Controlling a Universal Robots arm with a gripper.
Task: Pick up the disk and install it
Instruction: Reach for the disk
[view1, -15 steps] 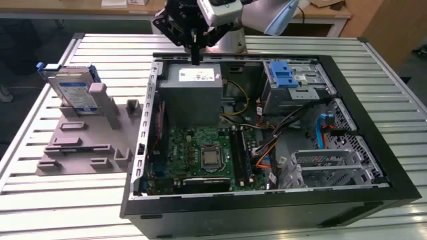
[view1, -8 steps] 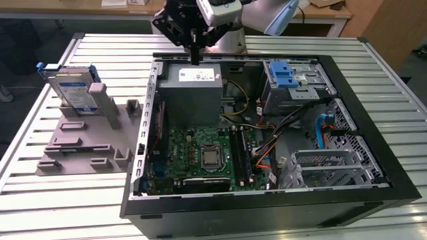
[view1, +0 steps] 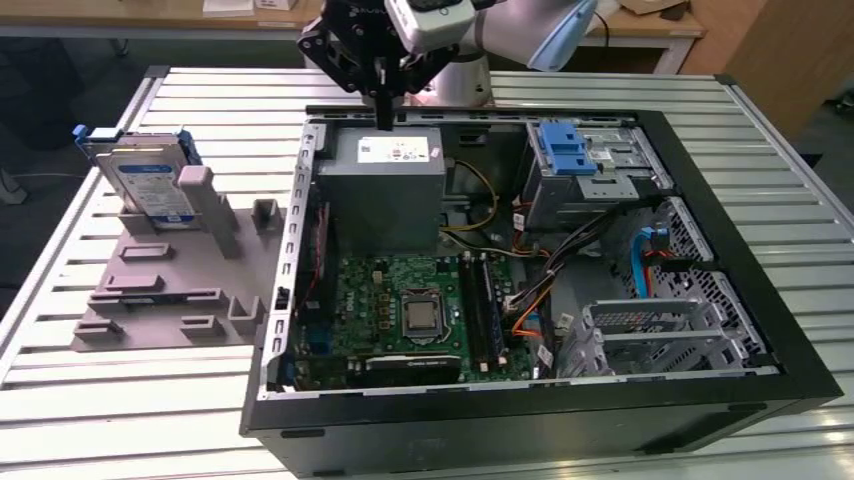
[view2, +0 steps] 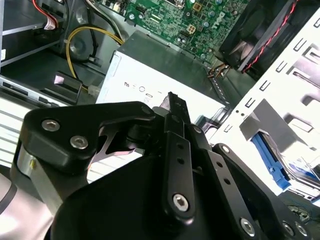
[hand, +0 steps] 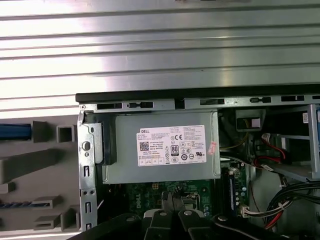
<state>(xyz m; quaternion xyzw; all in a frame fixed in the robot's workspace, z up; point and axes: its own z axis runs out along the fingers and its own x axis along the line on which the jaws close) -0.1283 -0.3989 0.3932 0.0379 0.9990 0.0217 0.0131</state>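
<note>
Jaws: shut, with the two thin black fingertips (view1: 386, 120) pressed together. They hold nothing.
Where the jaws are: in the exterior view they hang from the arm (view1: 534, 30) and point down at the far end of the computer case (view1: 534, 425). They are right by the white sticker (view1: 400, 150). I cannot tell if they touch anything.
Disk (view1: 144, 180): it stands up on its edge in the grey holder (view1: 160, 300). Its white-and-blue label shows, and a blue frame runs round its edges.
Where the disk is: outside the case, on the exterior view's left, well apart from the jaws.
Grey holder: a flat grey block with posts and slots. It lies on the counter (view1: 227, 110), just beside the case.
Counter: shiny metal strips, side by side.
Computer case: a big black box lying on its side with the cover off, so the inside shows.
Grey box (view1: 387, 200): it sits inside the case at the far end and has the white sticker on top. In the first wrist view the fingertips (hand: 169, 197) are near the sticker (hand: 170, 145).
Green board (view1: 400, 310): it lies flat in the case, next to the grey box.
Blue latch (view1: 567, 150): it sits on a metal cage in the far corner of the case, on the exterior view's right.
Wires (view1: 534, 290): orange, yellow and black ones run between the green board and the cages.
Job so far: the disk is not picked up and not in the case.
</note>
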